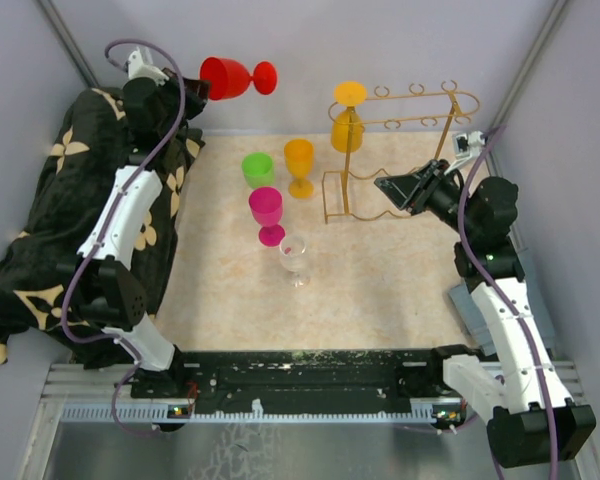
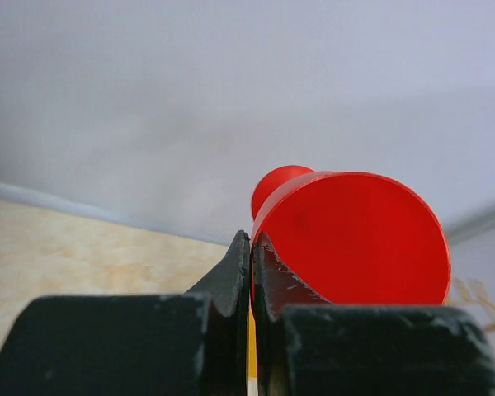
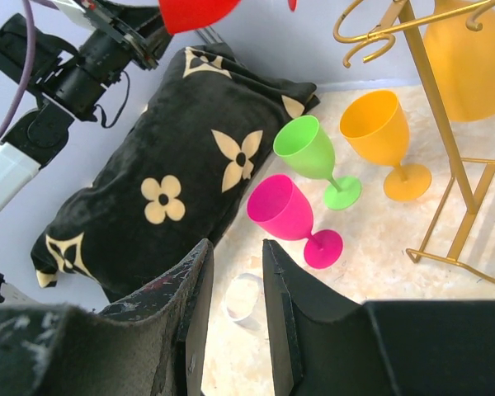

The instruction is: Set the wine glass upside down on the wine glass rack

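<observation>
The left jaws are pressed together on the rim of the red wine glass (image 1: 235,77), holding it on its side in the air near the back left corner. The left arm (image 1: 120,215) reaches up over a black flowered cushion (image 1: 40,230), while the right jaws stand spread and empty, high beside the upper part of the gold wine glass rack (image 1: 405,120). The top view shows the red glass well apart from the rack, where a yellow glass (image 1: 348,120) hangs upside down. The left wrist view gives its red bowl and foot with the pinch easy to make out, and in the right wrist view a clear glass (image 3: 246,301) on the tabletop (image 1: 380,290) is partly hidden by the jaws.
</observation>
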Controlling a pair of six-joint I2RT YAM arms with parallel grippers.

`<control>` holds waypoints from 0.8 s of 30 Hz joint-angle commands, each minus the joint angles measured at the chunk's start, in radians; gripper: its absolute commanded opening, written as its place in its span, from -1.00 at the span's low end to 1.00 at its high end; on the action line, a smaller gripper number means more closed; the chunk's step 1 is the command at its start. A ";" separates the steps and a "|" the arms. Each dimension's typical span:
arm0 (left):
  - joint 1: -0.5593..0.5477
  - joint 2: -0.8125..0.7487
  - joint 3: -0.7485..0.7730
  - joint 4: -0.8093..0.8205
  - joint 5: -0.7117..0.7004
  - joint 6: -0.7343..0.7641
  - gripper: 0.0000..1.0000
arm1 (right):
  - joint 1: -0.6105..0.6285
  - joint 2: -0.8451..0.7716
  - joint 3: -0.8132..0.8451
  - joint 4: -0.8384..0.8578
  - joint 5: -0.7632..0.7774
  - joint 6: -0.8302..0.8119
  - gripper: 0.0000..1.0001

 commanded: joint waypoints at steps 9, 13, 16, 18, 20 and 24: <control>0.002 0.029 0.019 0.584 0.557 -0.460 -1.00 | -0.007 0.035 0.061 0.035 0.004 -0.032 -0.37; 0.002 0.112 0.048 0.877 0.688 -0.727 -1.00 | -0.007 0.055 0.099 0.022 0.014 -0.056 -0.37; 0.002 0.189 0.089 1.036 0.744 -0.895 -1.00 | -0.006 0.076 0.132 0.024 0.020 -0.071 -0.37; 0.001 0.218 0.079 1.134 0.744 -0.993 -1.00 | -0.007 0.100 0.160 0.023 0.015 -0.077 -0.37; -0.004 0.242 0.062 1.220 0.736 -1.072 -1.00 | -0.007 0.121 0.183 0.040 -0.004 -0.067 -0.37; -0.027 0.268 0.036 1.345 0.726 -1.180 -1.00 | -0.007 0.170 0.218 0.142 -0.080 0.010 -0.34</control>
